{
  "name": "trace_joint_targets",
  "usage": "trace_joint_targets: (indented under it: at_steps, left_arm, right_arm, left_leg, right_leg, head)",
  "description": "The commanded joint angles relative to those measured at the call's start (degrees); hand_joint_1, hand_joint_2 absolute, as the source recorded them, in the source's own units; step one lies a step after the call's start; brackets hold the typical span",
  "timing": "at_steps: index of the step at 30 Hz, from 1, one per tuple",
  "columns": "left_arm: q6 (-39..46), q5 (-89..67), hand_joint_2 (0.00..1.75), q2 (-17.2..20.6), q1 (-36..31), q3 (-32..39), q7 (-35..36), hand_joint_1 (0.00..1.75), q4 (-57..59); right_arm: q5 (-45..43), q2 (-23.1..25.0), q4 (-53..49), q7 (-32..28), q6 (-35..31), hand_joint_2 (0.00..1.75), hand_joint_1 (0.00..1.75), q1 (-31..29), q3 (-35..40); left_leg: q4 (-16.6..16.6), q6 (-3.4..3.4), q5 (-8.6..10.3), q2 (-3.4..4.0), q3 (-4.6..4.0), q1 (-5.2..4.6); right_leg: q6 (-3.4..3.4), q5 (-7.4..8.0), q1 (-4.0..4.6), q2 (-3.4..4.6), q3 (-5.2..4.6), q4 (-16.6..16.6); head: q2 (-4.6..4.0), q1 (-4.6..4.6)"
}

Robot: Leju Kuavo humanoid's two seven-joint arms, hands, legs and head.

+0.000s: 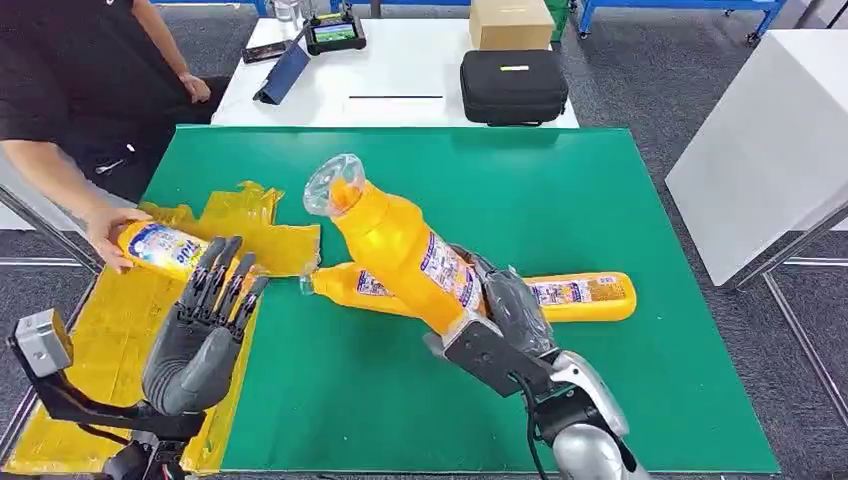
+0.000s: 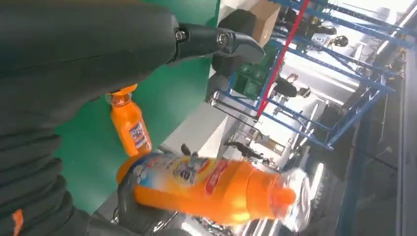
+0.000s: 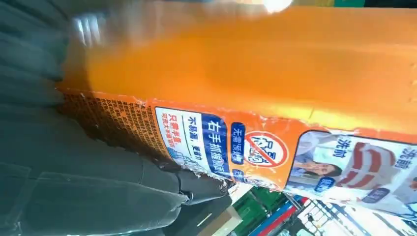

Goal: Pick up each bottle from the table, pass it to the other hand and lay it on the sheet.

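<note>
My right hand (image 1: 505, 310) grips an orange bottle (image 1: 400, 245) by its lower body and holds it tilted above the green mat (image 1: 600, 190), clear cap pointing up and to the left. The same bottle (image 2: 206, 189) appears in the left wrist view, and its label (image 3: 246, 73) appears close up against my right fingers (image 3: 98, 191). My left hand (image 1: 200, 330) is raised over the yellow sheet (image 1: 90, 340), fingers spread, holding nothing. Two other orange bottles lie on the mat behind my right hand, partly hidden. A person's hand (image 1: 105, 232) holds a fourth bottle (image 1: 160, 247) on the sheet.
The person sits at the table's left corner. Behind the mat, a white table carries a black case (image 1: 513, 85), a cardboard box (image 1: 510, 22) and a tablet (image 1: 335, 33). Another white table (image 1: 760, 150) stands to the right.
</note>
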Motion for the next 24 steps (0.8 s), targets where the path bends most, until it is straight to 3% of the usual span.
trace_joint_targets:
  at_steps: [1,11,24]
  left_arm:
    - [0.0,0.3,1.75,1.3,-1.7,-2.2,0.3,0.00,2.3]
    - [1.7,0.7,1.75,2.5,-2.9,-3.6,-0.5,0.00,2.1]
    - [4.5,0.9,1.75,2.4,-5.1,-5.5,-0.7,0.00,2.9]
  right_arm:
    - [-0.1,0.9,5.5,0.1,-0.4,1.75,1.75,-3.5,1.9]
    - [3.9,3.9,13.1,2.7,2.6,1.75,1.75,-13.0,9.6]
    - [1.1,5.6,17.6,3.0,4.6,1.75,1.75,-21.1,19.1]
  left_leg:
    - [0.0,-0.16,-0.04,0.08,0.13,0.04]
    - [-0.1,-0.25,-0.05,0.30,0.08,0.05]
    - [0.0,-0.17,0.01,0.13,0.06,0.05]
  right_leg:
    - [0.02,-0.02,0.03,-0.01,0.13,-0.1]
    - [-0.02,0.03,0.03,0.18,0.09,0.0]
    - [0.02,0.01,0.03,0.05,0.03,0.0]
  head:
    - [0.00,0.02]
    - [0.00,-0.02]
    - [0.00,0.00]
